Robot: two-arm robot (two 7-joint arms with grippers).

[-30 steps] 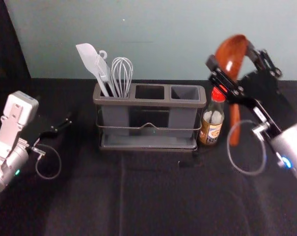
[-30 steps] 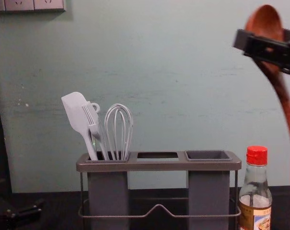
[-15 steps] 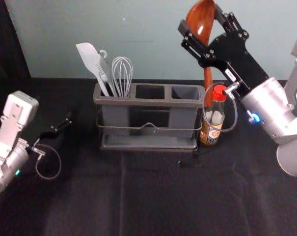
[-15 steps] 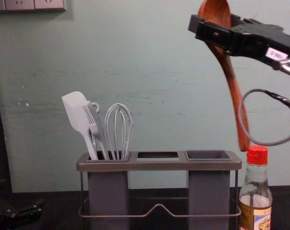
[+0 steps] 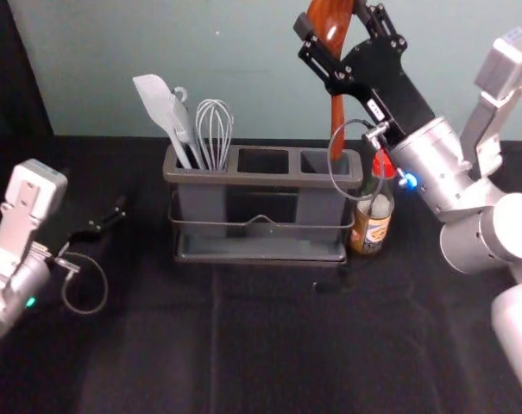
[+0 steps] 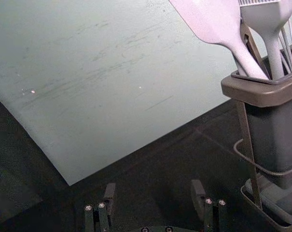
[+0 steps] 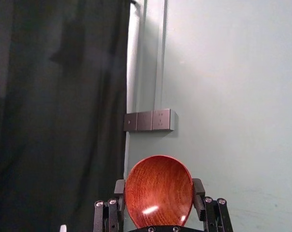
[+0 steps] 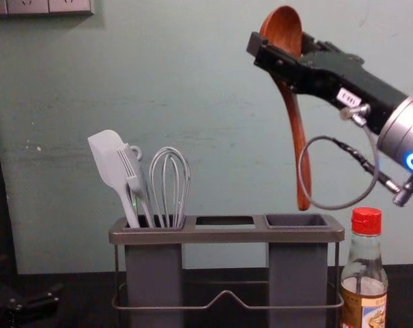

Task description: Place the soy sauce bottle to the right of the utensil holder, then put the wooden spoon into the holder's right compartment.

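Head view, black cloth (image 5: 269, 345), pale wall (image 5: 200, 52), right hand (image 5: 331, 17) above holder (image 5: 265, 179)

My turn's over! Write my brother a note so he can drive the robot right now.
Left gripper: parked on the robot's left, jaws open, holding nothing.
Right gripper: raised, jaws closed on the bowl of the reddish-brown wooden spoon, handle hanging down.
Clear glass soy sauce bottle with red cap: standing just right of the grey rectangular utensil holder.
Done: bottle placed.
Left to do: lower the spoon into the holder's right compartment; its handle tip looks to be above it.
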